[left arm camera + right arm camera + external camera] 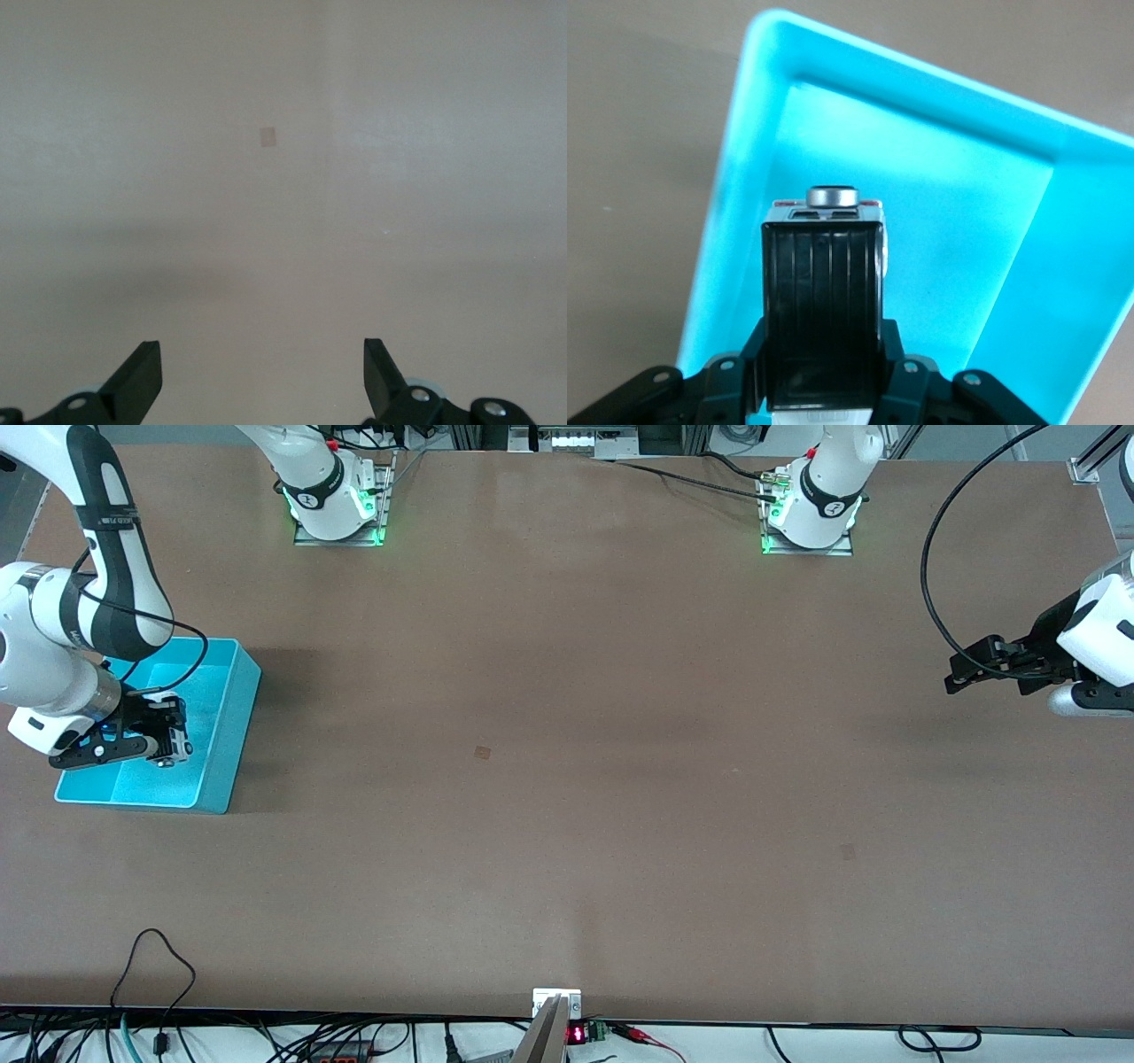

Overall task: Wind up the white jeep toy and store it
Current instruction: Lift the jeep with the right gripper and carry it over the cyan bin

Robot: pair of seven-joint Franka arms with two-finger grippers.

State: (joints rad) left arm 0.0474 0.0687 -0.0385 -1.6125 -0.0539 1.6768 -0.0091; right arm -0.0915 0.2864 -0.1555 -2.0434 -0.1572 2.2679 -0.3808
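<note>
My right gripper is shut on the white jeep toy and holds it over the turquoise bin at the right arm's end of the table. In the right wrist view the jeep toy shows its black ribbed roof and a grey spare wheel, clamped between the fingers above the bin's floor. My left gripper is open and empty, hanging over bare table at the left arm's end. In the left wrist view its gripper shows two black fingertips wide apart with only table between them.
The brown table has two small darker patches, one mid-table and one toward the left arm's end. Cables lie along the edge nearest the front camera. The arm bases stand at the back.
</note>
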